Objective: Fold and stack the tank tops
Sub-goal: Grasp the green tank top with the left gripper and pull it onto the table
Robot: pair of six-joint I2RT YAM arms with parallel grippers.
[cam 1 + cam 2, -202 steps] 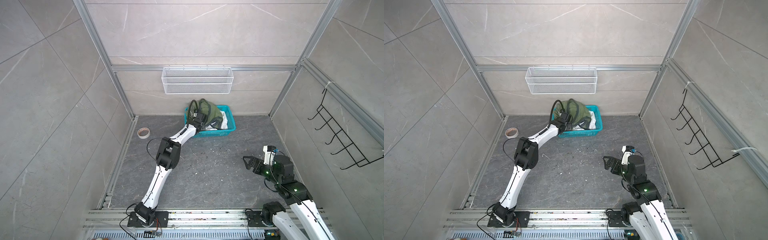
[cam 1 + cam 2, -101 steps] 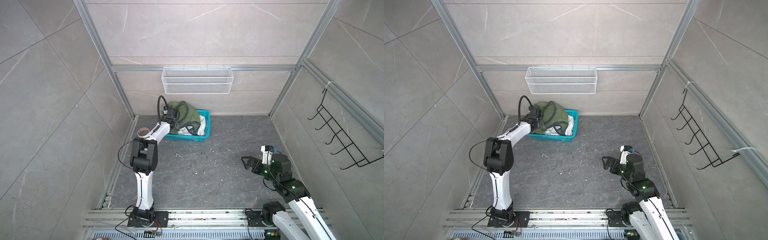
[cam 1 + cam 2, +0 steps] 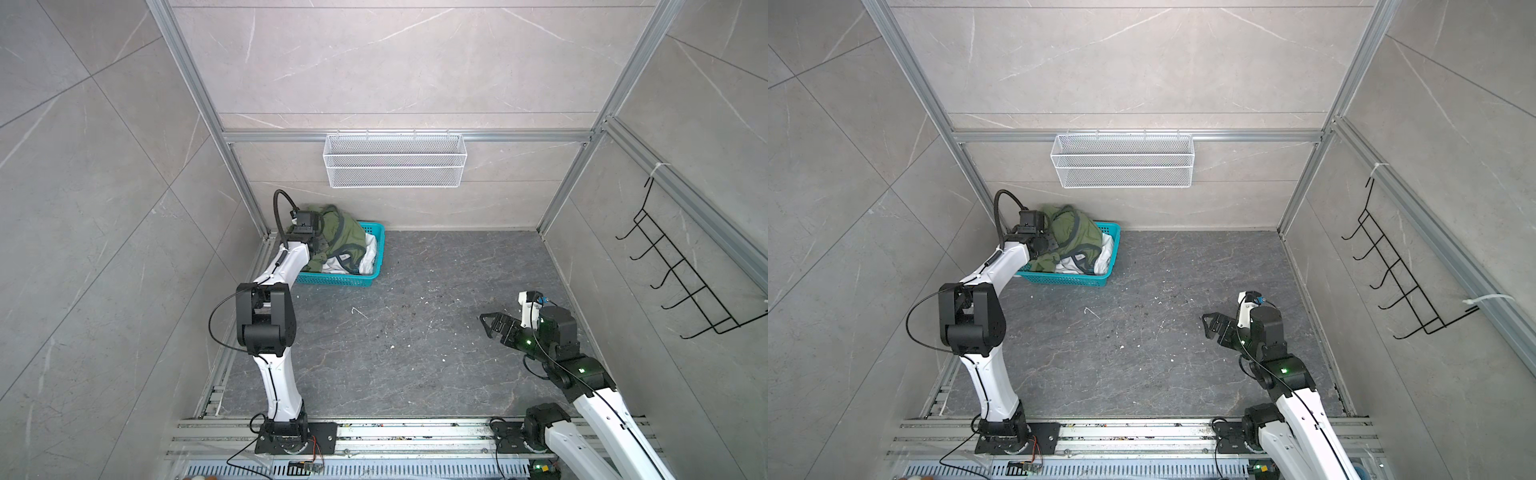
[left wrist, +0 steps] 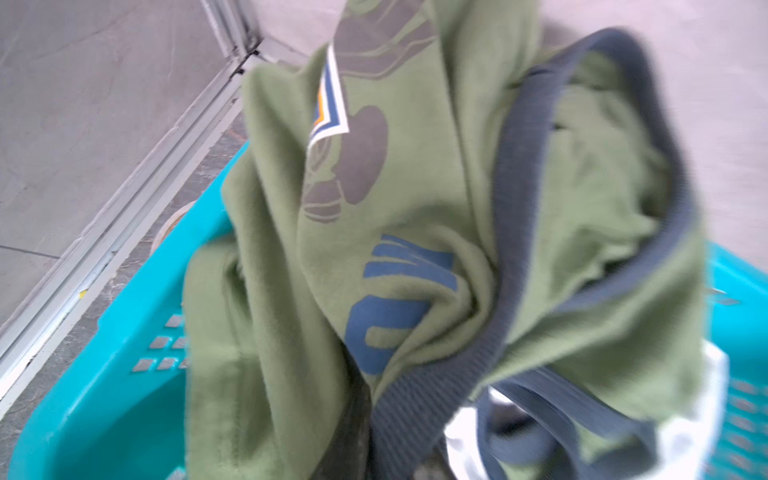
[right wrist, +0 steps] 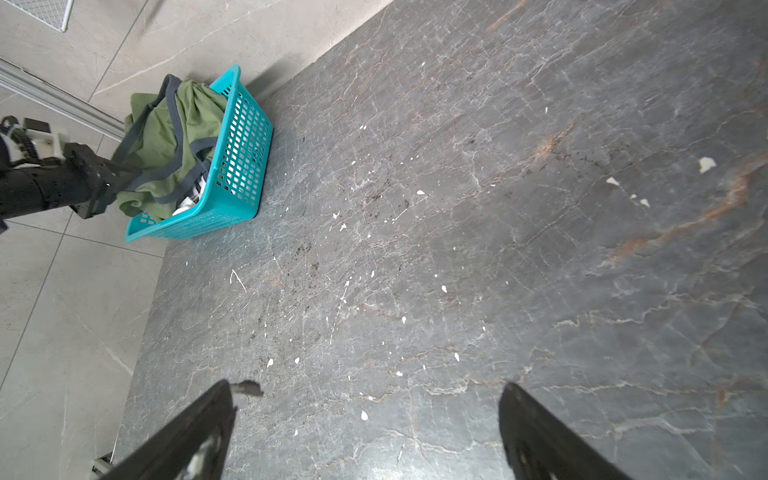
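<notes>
The green tank top point(image 3: 341, 236) bulges from the blue basket point(image 3: 332, 281) in the far left corner, atop the white one point(image 3: 371, 258), pinched tight by the left gripper point(image 5: 113, 183). This looks like the pull-out step. Next it needs lifting clear without dragging the basket, while the right gripper point(image 3: 487, 328) hangs wide open, empty.

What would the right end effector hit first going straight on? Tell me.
Likely the dark tabletop: the open right end effector angles down toward it, with the teal basket well off its line. Depth unclear.

Bright, even, soft light; faint shadows. Motion-blurred at the left claw point(image 3: 319, 246), across the olive tank top point(image 4: 266, 291); crisp beyond the right claw point(image 5: 368, 386).
</notes>
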